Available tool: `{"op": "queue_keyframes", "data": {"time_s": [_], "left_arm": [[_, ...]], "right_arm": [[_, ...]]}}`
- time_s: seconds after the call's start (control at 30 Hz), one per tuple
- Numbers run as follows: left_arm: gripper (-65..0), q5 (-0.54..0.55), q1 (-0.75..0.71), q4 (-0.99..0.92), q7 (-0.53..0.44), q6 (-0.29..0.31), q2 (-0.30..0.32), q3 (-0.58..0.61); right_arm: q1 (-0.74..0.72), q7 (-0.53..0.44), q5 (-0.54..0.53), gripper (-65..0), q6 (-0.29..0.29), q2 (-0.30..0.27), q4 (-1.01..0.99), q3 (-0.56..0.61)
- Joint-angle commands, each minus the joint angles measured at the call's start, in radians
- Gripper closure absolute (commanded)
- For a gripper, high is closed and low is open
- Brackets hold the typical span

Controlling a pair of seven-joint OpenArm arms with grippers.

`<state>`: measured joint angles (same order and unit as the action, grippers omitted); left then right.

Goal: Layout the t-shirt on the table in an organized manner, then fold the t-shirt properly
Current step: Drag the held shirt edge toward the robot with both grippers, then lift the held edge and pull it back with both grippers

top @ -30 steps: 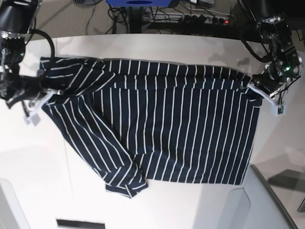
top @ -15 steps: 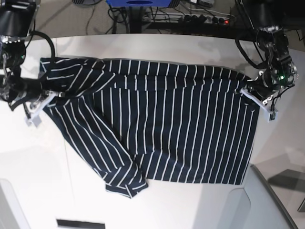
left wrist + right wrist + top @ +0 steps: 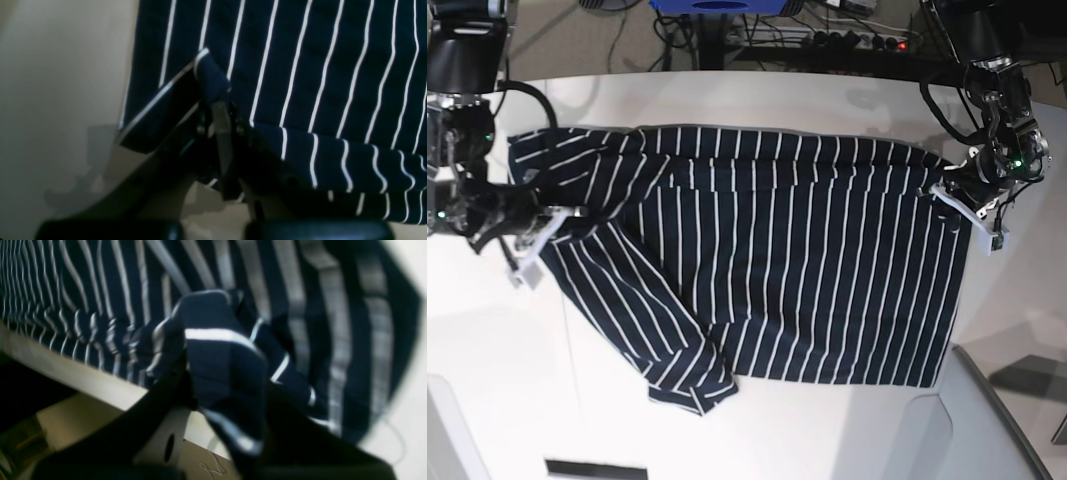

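The t-shirt (image 3: 767, 260), dark navy with thin white stripes, lies spread on the white table (image 3: 807, 440), one flap folded diagonally toward the near edge. My left gripper (image 3: 947, 190) is at the shirt's right edge, shut on a pinch of fabric; in the left wrist view the t-shirt (image 3: 317, 66) fills the top and its hem is clamped in the left gripper (image 3: 217, 100). My right gripper (image 3: 545, 222) is at the shirt's left side, shut on cloth. The right wrist view shows a bunched fold of the t-shirt (image 3: 223, 356) caught in the right gripper (image 3: 213, 380).
Beyond the table's curved far edge are cables and a power strip (image 3: 847, 40). A grey panel (image 3: 997, 420) lies at the near right corner. A dark slot (image 3: 595, 468) sits at the near edge. White tabletop (image 3: 60, 66) lies left of the hem.
My right gripper has moved rightward and slightly toward the near edge, dragging the shirt's left part with it. My left gripper has shifted a little inward, still holding the right edge.
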<state>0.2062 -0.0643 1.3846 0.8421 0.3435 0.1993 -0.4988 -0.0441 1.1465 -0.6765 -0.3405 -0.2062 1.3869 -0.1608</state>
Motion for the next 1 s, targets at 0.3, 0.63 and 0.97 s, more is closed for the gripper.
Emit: {"op": "queue_keyframes", "data": {"time_s": [0.3, 0.63, 0.97], "left_arm": [[0.0, -0.185, 0.013, -0.029, -0.14, 0.001, -0.021, -0.001], [0.0, -0.196, 0.067, -0.03, -0.142, 0.001, -0.033, 0.001], [0.0, -0.196, 0.119, -0.106, -0.142, 0.001, -0.033, 0.001]], "right_arm": [[-0.047, -0.063, -0.012, -0.8, -0.006, -0.016, 0.013, 0.017], [-0.115, -0.064, -0.012, -0.8, -0.006, -0.011, -0.074, 0.019], [-0.122, -0.064, -0.012, -1.5, -0.006, -0.011, -0.1, 0.017]]}}
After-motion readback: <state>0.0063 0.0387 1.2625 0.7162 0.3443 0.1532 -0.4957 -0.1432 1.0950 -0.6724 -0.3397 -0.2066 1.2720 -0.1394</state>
